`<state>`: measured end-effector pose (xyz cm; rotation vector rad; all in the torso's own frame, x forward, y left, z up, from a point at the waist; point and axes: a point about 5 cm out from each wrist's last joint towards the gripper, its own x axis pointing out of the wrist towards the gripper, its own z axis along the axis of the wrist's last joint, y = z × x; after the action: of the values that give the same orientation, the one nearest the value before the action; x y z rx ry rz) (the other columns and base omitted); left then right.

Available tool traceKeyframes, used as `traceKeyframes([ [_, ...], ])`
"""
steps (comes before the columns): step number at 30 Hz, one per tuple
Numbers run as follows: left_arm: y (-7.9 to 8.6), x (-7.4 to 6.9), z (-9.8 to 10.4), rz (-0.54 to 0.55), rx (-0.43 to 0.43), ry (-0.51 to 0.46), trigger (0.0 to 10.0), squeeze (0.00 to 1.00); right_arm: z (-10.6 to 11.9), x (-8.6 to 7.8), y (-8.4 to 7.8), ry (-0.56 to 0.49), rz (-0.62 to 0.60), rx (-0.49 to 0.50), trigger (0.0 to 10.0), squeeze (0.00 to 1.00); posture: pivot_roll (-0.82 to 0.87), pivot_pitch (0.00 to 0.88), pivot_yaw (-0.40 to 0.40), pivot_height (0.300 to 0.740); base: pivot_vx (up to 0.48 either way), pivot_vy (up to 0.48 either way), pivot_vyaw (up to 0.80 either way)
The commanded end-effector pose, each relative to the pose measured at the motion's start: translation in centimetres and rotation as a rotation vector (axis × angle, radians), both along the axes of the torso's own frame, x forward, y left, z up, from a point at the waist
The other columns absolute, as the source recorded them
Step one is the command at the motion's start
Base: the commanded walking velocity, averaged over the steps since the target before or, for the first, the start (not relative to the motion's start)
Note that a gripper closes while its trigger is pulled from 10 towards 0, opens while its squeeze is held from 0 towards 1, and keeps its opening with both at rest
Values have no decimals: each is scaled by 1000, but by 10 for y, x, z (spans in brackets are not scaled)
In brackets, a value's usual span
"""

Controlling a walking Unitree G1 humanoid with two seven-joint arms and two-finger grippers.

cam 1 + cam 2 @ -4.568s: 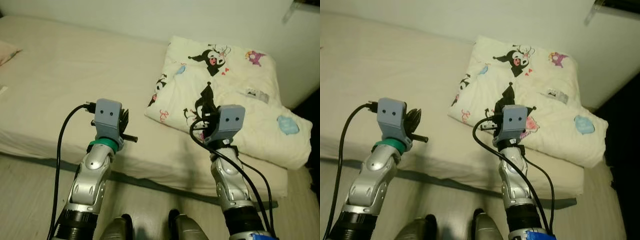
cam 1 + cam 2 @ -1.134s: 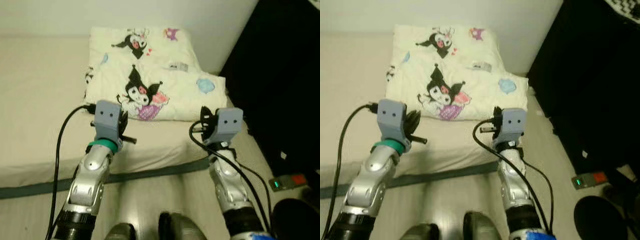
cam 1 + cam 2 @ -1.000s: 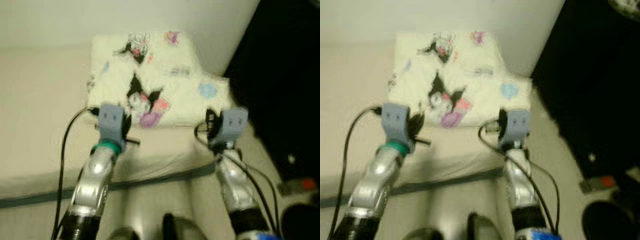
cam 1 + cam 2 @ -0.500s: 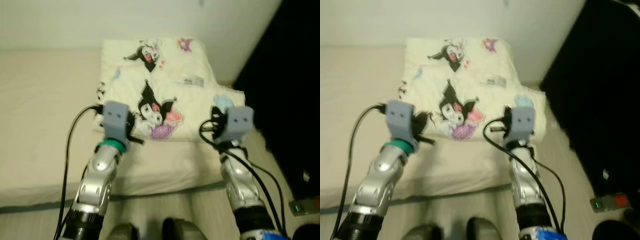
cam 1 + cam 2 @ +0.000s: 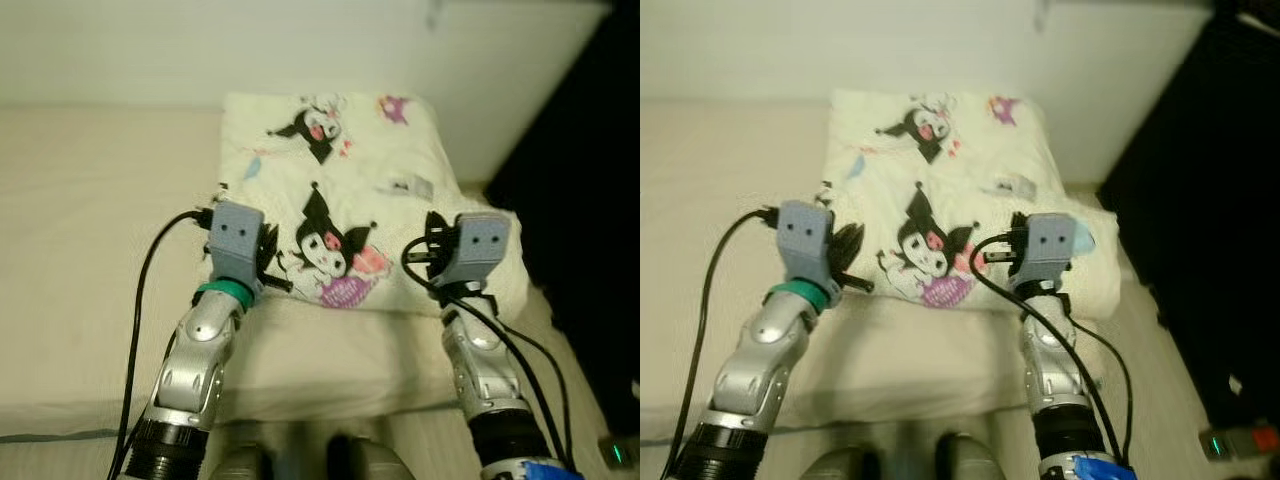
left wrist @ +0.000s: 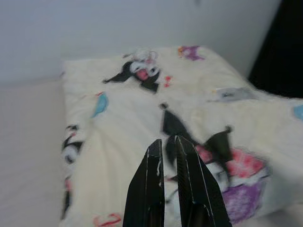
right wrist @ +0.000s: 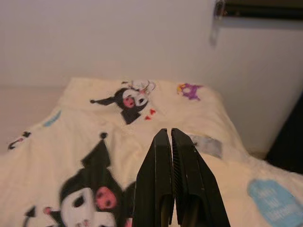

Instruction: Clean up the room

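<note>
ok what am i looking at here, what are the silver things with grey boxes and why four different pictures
You are looking through the cameras of a humanoid robot standing at the foot of a bed. The silver things are its two arms; the grey boxes are wrist cameras, and beyond each sits a gripper of two long black fingers.

Two pictures come from the robot's head, one per eye, looking down at the same scene. There the left gripper shows on the left and the right gripper on the right. The other two come from the wrist cameras, looking along each gripper's own fingers.

On the bed lies a folded cream blanket printed with cartoon characters, against the wall. Both grippers are raised in front of it, with their fingers close together and nothing between them. Dark furniture stands to the right.
</note>
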<state>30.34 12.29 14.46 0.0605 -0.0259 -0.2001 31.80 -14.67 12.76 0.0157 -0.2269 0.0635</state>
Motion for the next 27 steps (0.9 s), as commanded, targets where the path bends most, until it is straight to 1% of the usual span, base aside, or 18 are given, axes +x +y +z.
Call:
traceKeyframes([
  [1,1,-2,-6,8,1,27,10000,0,-8,-2,-2,32,-2,-1,10000,0,-24,88,-3,740,0,0,0],
  [8,1,-2,-7,14,0,33,10000,0,-11,-3,-3,40,-1,-5,10000,0,-26,84,-2,740,0,0,0],
  [14,2,-2,-8,18,5,39,10000,0,-19,-4,-1,82,34,-2,10000,0,-24,85,-1,740,0,0,0],
  [16,3,-3,-9,18,8,42,10000,0,-22,-5,-2,97,31,13,10000,0,-21,90,3,740,0,0,0],
  [18,5,-5,-13,15,24,62,10000,0,-30,-5,-5,148,5,79,10000,0,-17,101,7,740,0,0,0],
  [19,5,-5,-13,15,24,62,10000,0,-30,-5,-5,148,5,79,10000,0,-17,101,7,740,0,0,0],
  [20,9,-8,-17,18,36,78,10000,0,-34,-3,-4,177,11,91,10000,0,-17,126,20,740,0,0,0],
  [22,16,-11,-22,24,68,101,10000,0,-38,1,-1,217,25,78,10000,0,-10,150,26,740,0,0,0],
  [25,21,-13,-24,28,89,113,10000,0,-39,5,0,237,28,81,10000,0,-6,171,28,740,0,0,0],
  [26,27,-15,-26,33,120,126,10000,0,-40,11,-1,257,21,72,10000,0,2,200,33,740,0,0,0],
  [27,27,-15,-26,33,120,126,10000,0,-40,11,-1,257,21,72,10000,0,2,200,33,740,0,0,0],
])
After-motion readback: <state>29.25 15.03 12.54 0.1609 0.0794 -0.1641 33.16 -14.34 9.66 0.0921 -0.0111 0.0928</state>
